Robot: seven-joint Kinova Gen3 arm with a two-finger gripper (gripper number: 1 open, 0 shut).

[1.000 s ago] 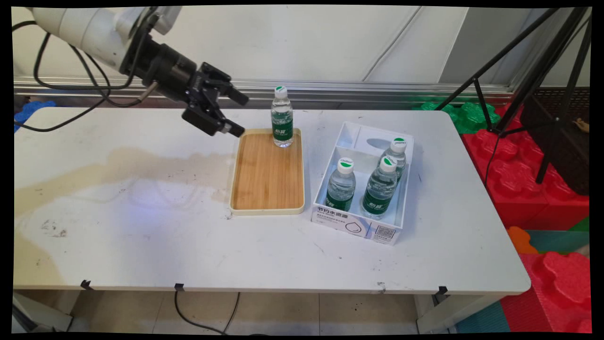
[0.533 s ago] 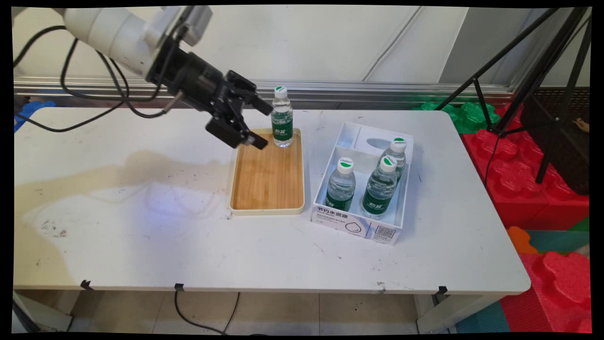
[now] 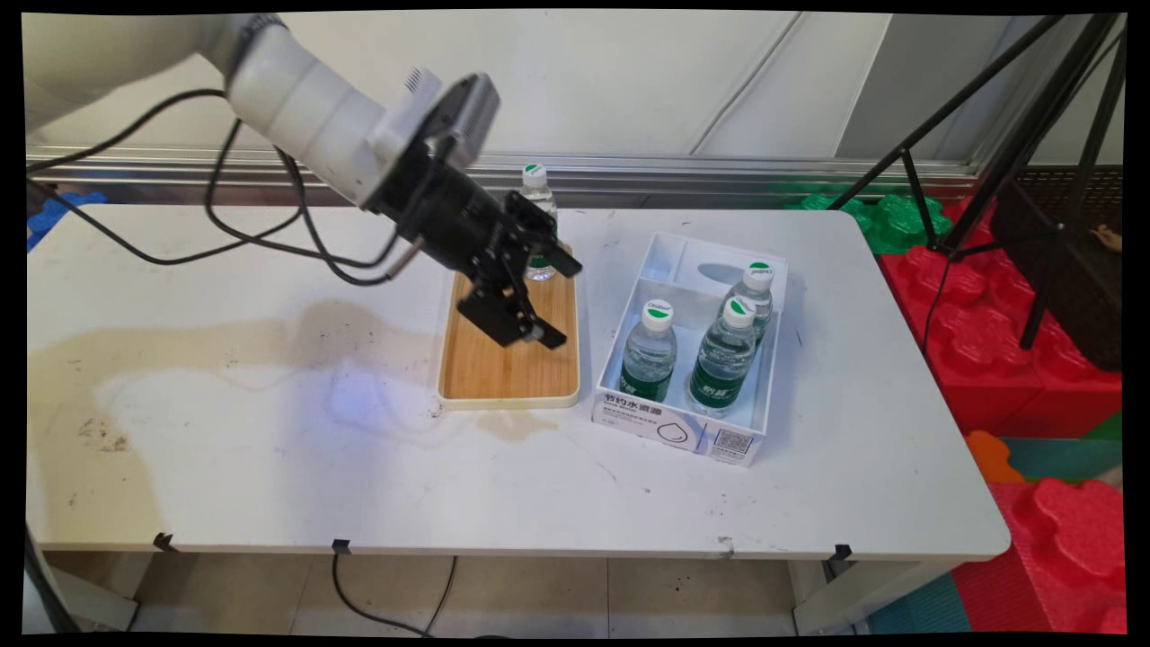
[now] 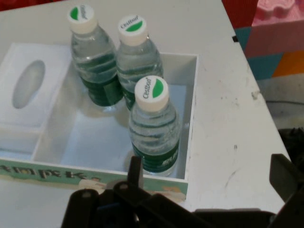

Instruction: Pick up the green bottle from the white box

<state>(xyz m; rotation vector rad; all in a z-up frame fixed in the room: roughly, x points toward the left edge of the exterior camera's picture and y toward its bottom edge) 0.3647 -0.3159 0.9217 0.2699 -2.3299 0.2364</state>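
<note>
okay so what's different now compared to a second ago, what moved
The pincer swung right and toward the table's near side, from beside the wooden tray's far left corner to above the tray, open and holding nothing, now facing the white box of three bottles. The single bottle on the tray, the tray and the box stayed put.

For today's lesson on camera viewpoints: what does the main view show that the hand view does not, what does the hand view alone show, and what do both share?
Only the main view shows the wooden tray, the bottle standing at its far end, partly hidden by the arm, the tripod, and the gripper whole, open above the tray.

Only the hand view shows the lettering on the bottle caps from close up.

Both show the white box with three bottles in it, the oval hole in its covered part, and the white table.
</note>
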